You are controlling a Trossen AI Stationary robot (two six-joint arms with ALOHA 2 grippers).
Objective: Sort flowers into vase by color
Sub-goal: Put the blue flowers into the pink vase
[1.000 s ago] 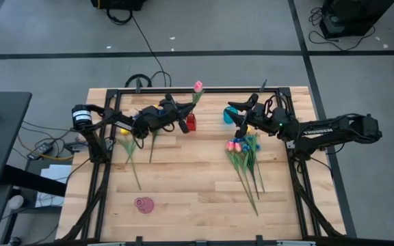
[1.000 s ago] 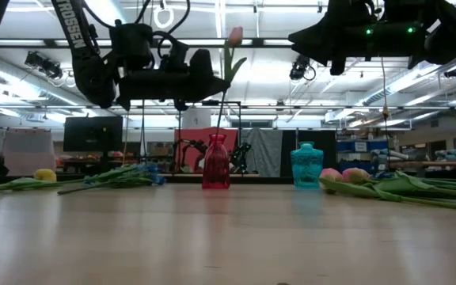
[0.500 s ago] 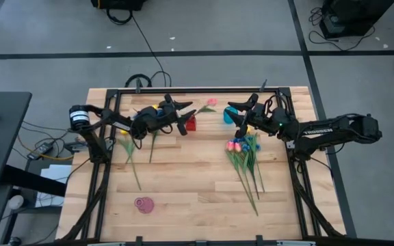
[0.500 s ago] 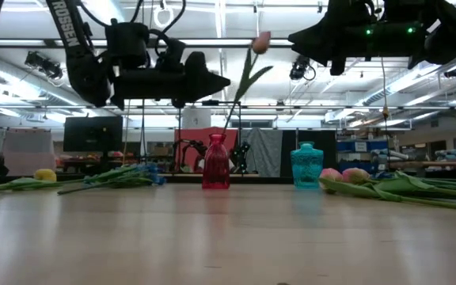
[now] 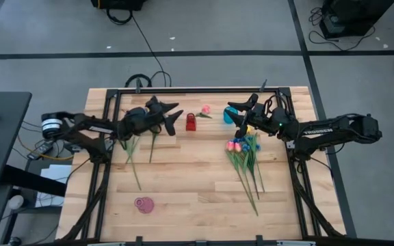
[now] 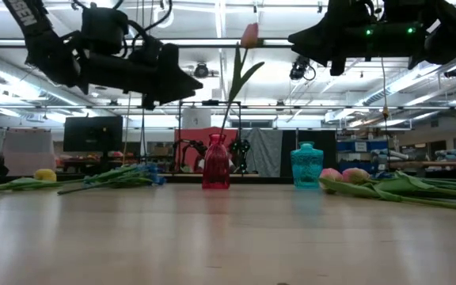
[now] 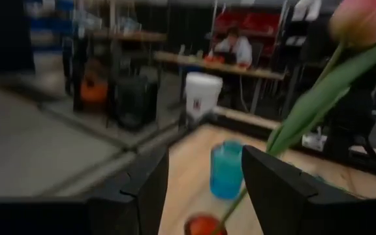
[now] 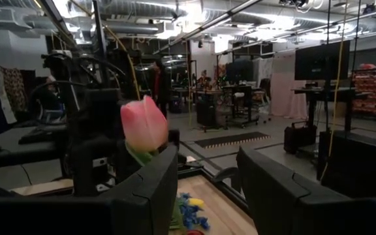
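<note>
My left gripper [image 5: 175, 109], jaws parted and empty, hangs beside the red vase [image 5: 191, 123] | one pink tulip [image 6: 248, 36] stands in it | my right gripper [image 5: 237, 117], parted, empty, above the blue vase [image 6: 307, 165] | flowers [image 5: 246, 164] lie unsorted on both sides; most work remains, I judge.
</note>
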